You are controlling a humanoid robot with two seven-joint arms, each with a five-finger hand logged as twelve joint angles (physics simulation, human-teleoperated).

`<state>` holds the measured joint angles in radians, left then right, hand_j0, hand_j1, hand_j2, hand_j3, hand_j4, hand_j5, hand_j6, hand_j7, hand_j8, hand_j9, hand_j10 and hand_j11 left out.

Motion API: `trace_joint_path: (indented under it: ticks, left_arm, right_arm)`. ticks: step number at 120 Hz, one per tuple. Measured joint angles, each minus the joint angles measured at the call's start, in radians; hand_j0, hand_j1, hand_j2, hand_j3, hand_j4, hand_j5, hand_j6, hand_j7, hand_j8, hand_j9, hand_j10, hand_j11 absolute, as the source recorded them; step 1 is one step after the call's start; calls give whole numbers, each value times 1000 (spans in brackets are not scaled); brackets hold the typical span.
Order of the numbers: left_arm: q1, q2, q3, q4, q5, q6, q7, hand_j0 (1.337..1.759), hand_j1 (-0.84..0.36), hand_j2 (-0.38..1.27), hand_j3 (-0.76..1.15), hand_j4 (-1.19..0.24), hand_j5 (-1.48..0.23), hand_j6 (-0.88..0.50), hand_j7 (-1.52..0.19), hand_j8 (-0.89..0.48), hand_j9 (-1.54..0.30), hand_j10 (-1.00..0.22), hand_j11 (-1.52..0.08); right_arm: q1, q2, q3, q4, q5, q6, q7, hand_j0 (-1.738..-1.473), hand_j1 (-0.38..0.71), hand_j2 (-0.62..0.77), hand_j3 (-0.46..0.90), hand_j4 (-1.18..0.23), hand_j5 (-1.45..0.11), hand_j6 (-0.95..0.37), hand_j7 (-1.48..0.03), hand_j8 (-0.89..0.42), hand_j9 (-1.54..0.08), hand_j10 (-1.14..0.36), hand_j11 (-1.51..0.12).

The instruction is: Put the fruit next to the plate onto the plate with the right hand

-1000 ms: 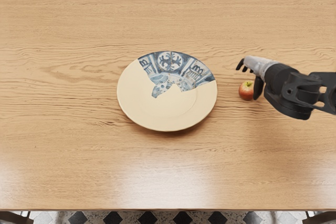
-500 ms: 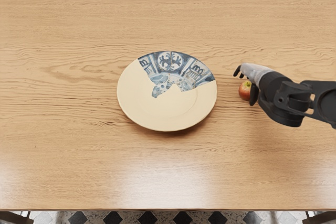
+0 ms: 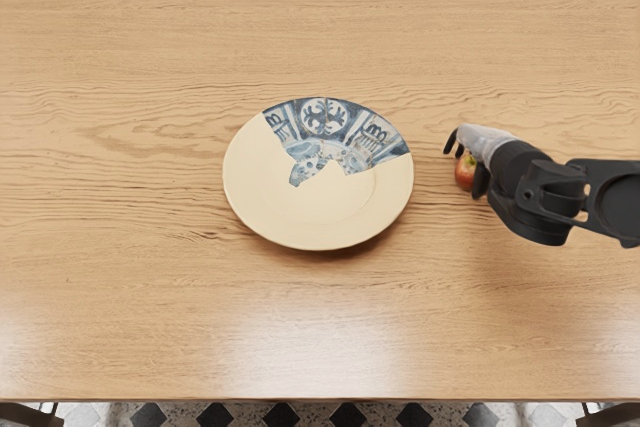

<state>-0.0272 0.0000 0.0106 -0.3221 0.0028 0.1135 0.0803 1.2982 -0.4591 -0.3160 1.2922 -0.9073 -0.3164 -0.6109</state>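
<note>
A small red apple [image 3: 464, 171] lies on the wooden table just right of the cream plate with a blue pattern [image 3: 300, 202]. My right hand [image 3: 468, 152] reaches in from the right edge and sits over the apple, covering most of it. Its fingers curve around the fruit above and beside it, spread rather than clamped; only the apple's left part shows. The apple rests on the table. The left arm does not show.
The wooden table [image 3: 150, 277] runs across the whole view, its far edge against a grey wall. A checkered floor shows below the near edge.
The right hand has slid left and slightly down over the apple, covering more of it. The apple and plate have stayed put.
</note>
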Motion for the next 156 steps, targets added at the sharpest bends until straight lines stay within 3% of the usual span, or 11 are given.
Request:
trace_joint_path:
  ticks: [16,30,71,108,156]
  left_arm:
    - [0,0,0,0,0,0,0,1658,349,0,0,0,0,0,0,0,0,0,0]
    - [0,0,0,0,0,0,0,1658,349,0,0,0,0,0,0,0,0,0,0]
    - [0,0,0,0,0,0,0,1658,349,0,0,0,0,0,0,0,0,0,0]
    - [1,0,0,0,0,0,0,1658,349,0,0,0,0,0,0,0,0,0,0]
    - [0,0,0,0,0,0,0,1658,349,0,0,0,0,0,0,0,0,0,0]
  right_arm:
    - [-3,0,7,-2,1,-1,0,-1658,182,-64,0,-454,-590,-455,-588,-451,-589,-454,-589]
    - [-4,0,9,-2,3,-1,0,-1657,230,8,0,-524,-687,-521,-683,-394,-688,-510,-688]
    - [-5,0,12,-4,8,-1,0,-1652,229,234,0,-703,-893,-565,-902,-426,-910,-550,-918]
    - [2,-13,55,-2,18,17,1,-1652,285,316,0,-728,-1022,-488,-979,-324,-1016,-466,-1034]
    - [30,-91,332,0,53,387,1,-1650,352,402,0,-732,-1088,-426,-1009,-254,-1051,-405,-1074]
